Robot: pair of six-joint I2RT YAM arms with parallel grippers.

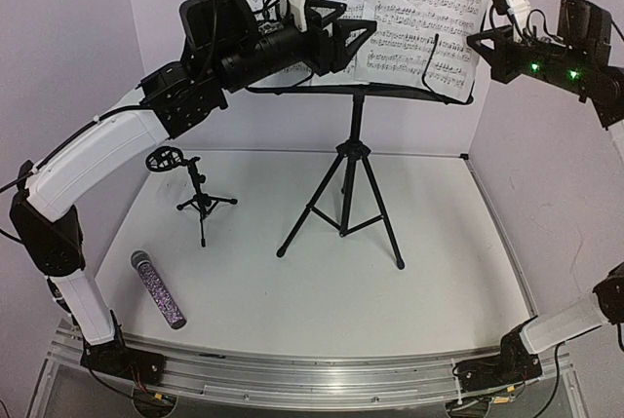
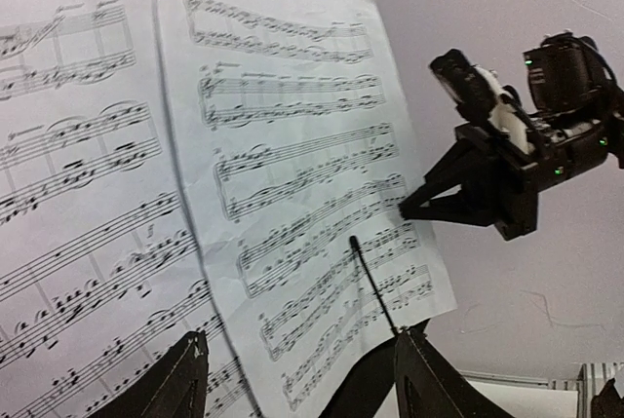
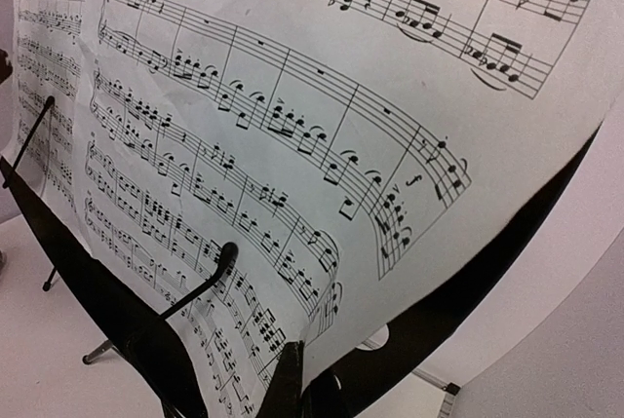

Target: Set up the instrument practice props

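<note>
Sheet-music pages point(image 1: 419, 9): from above, propped on the music stand point(image 1: 351, 160) at the back; light, limp and easily creased, so best nudged at an edge.
Microphone point(image 1: 158, 289): lying front-left, apart from the mic stand point(image 1: 200, 199); rigid, likely to roll; take it by the barrel.
Left gripper point(image 2: 300, 340): its own camera shows the fingers spread before the pages' lower part, holding nothing.
Right gripper point(image 2: 409, 210): same view, pressed together, tip at the right page's edge.
Right gripper, own camera: the page bows close ahead; whether paper is nipped, I cannot tell.

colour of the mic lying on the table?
The microphone is purple glitter, silver mesh head; best in top external view.
</note>
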